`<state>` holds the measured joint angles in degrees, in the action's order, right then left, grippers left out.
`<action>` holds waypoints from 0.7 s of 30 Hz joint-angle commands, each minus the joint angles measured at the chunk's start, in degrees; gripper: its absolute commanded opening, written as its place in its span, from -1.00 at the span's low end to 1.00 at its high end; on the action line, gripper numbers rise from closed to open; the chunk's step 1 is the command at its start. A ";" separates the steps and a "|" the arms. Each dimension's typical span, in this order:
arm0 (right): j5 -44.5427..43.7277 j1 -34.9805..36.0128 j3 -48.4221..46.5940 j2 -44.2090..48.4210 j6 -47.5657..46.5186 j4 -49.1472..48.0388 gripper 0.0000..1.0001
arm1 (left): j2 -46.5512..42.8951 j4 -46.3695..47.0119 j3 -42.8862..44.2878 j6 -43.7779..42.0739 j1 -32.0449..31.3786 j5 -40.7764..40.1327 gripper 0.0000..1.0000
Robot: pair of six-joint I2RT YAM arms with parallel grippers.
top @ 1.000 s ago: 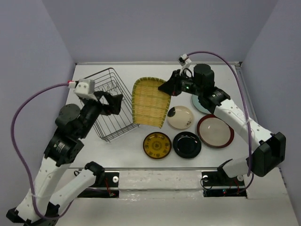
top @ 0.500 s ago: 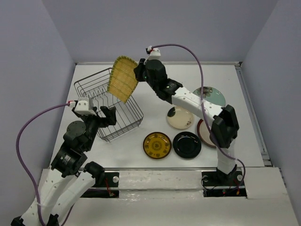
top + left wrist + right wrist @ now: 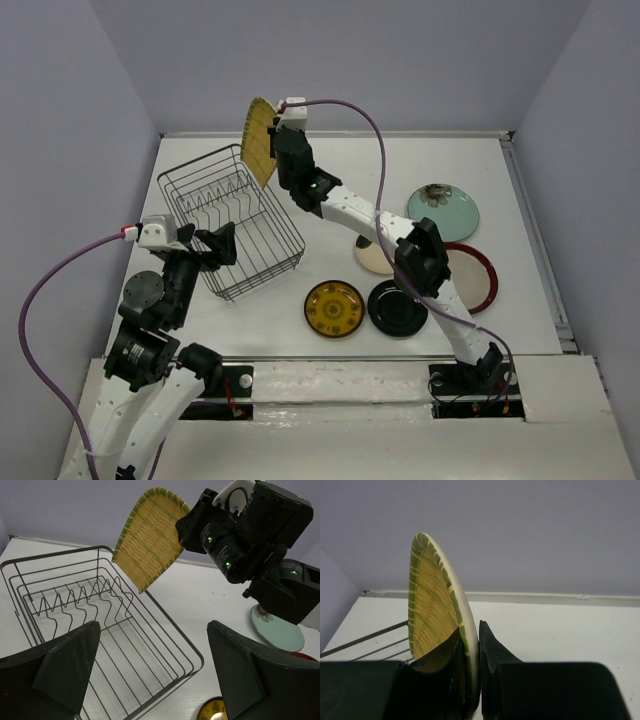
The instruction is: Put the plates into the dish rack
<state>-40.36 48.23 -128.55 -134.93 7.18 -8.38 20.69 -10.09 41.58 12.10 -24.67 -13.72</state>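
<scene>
Right hand (image 3: 470, 645) is clamped on the fan plate (image 3: 432, 610), one finger on each face, pinching the rim. Plate is on edge, near vertical, off the counter (image 3: 420, 165). In the top view it sits upper left of centre, over the far corner of the rack (image 3: 232, 222). In the left wrist view the plate's lower tip hangs at the rack's right-hand rail. Can't tell whether it touches the wire.

Left hand (image 3: 150, 680) has its fingers wide apart with nothing gripped. In the top view it's at the rack's lower-left side; can't tell if it contacts the wire. Rack sits skewed on the counter in the left half of the frame, with prongs (image 3: 80, 602) upright in a row inside.

The other five plates lie flat on the counter, right of the rack:
- teal plate (image 3: 443, 212) at right
- red-rimmed plate (image 3: 472, 278) just below it
- cream plate (image 3: 368, 260) at centre, partly hidden under the right arm (image 3: 345, 208)
- black plate (image 3: 397, 308) and patterned plate (image 3: 334, 308) side by side at lower centre, just apart
</scene>
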 commanded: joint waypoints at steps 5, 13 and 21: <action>-7.45 4.16 -10.93 -4.98 -11.31 -15.26 -0.86 | -0.30 3.41 -0.10 0.29 0.14 0.36 0.98; -8.16 5.83 -8.82 -4.63 -13.94 -17.63 -0.87 | -0.74 3.41 -0.10 0.29 -0.03 0.00 0.98; -10.97 6.35 -9.00 -6.48 -18.60 -20.62 -0.86 | -1.00 3.41 -0.19 0.38 -0.03 -0.17 0.98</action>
<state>-48.14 54.08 -135.00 -141.27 -8.73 -18.94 20.47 -9.85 41.58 12.19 -24.67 -13.52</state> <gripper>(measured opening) 0.169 0.990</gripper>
